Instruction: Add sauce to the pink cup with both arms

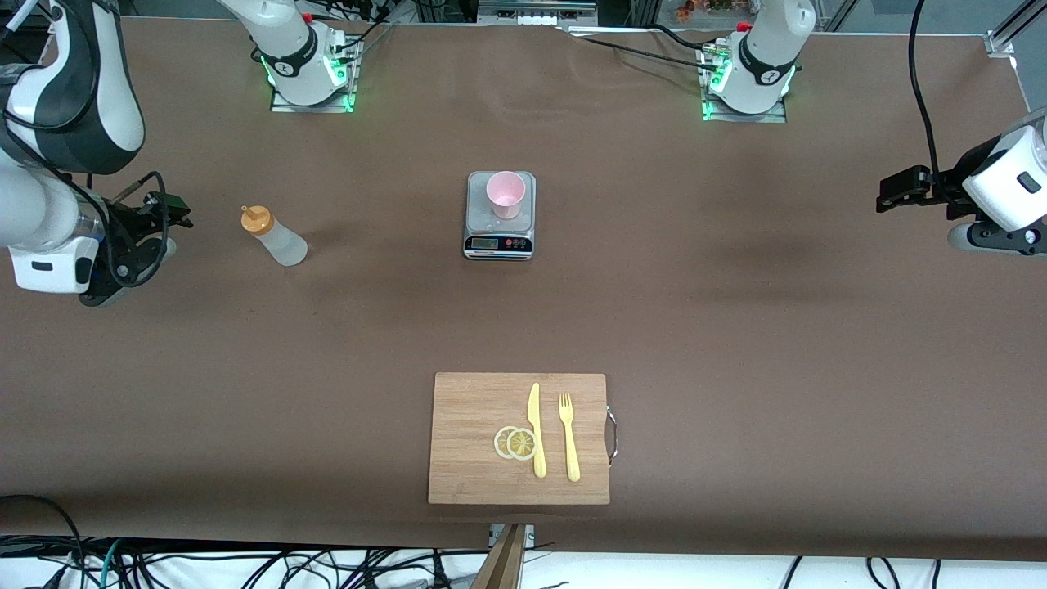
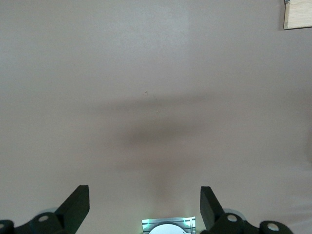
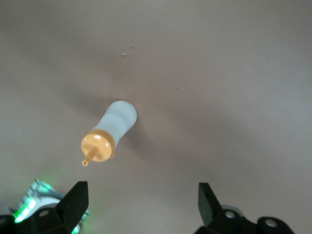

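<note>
The pink cup (image 1: 505,195) stands upright on a silver scale (image 1: 500,233) at the middle of the table. The sauce bottle (image 1: 274,236), frosted white with an orange-tan nozzle cap, stands upright toward the right arm's end of the table. My right gripper (image 1: 131,266) hangs open and empty beside the bottle, toward that end's edge. In the right wrist view the sauce bottle (image 3: 114,129) is below and clear of the right gripper (image 3: 143,192). My left gripper (image 1: 973,237) hangs open and empty over bare table at the left arm's end, and the left wrist view shows tabletop and part of an arm's metal base between the left gripper's (image 2: 145,195) fingers.
A wooden cutting board (image 1: 474,442) lies near the front camera's edge, with a yellow knife (image 1: 536,429), a yellow fork (image 1: 568,438) and two lemon slices (image 1: 515,442) on it. A corner of the board (image 2: 297,14) shows in the left wrist view.
</note>
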`<state>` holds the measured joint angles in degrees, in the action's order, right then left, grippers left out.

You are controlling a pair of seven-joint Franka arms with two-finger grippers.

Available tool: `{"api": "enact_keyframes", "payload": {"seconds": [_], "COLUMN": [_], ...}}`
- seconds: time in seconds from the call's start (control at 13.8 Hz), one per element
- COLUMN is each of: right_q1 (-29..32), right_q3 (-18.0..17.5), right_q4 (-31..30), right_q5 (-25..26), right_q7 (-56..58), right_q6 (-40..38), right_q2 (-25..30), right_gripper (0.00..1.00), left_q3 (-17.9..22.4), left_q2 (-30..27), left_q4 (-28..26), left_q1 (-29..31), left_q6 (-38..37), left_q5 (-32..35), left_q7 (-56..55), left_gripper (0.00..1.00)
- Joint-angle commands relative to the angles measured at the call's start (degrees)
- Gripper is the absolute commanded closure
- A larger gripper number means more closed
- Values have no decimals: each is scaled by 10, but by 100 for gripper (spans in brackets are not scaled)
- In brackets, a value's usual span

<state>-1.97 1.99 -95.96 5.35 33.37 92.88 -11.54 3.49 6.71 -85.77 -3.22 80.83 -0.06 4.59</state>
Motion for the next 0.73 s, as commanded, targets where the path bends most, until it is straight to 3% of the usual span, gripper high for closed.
{"api": "enact_keyframes", "payload": {"seconds": [0.0,0.36,0.65], "right_q1": [-12,-19,-11], "right_q3": [-1,-1,0], "right_q4": [-16,-16,4], "right_q5": [12,5,2], "right_q7": [-126,-319,-341], "right_q6": [10,6,2], "right_q2": [25,63,84], "right_gripper": [0,0,0], "left_q3": [-4,-4,-4], "left_q2": [8,8,8], "left_q4": [18,18,18], "left_q1": [4,4,4], "left_q6": [-8,-8,-8], "left_q5": [6,6,6], "left_q7": [11,11,11], "left_gripper": [0,0,0]}}
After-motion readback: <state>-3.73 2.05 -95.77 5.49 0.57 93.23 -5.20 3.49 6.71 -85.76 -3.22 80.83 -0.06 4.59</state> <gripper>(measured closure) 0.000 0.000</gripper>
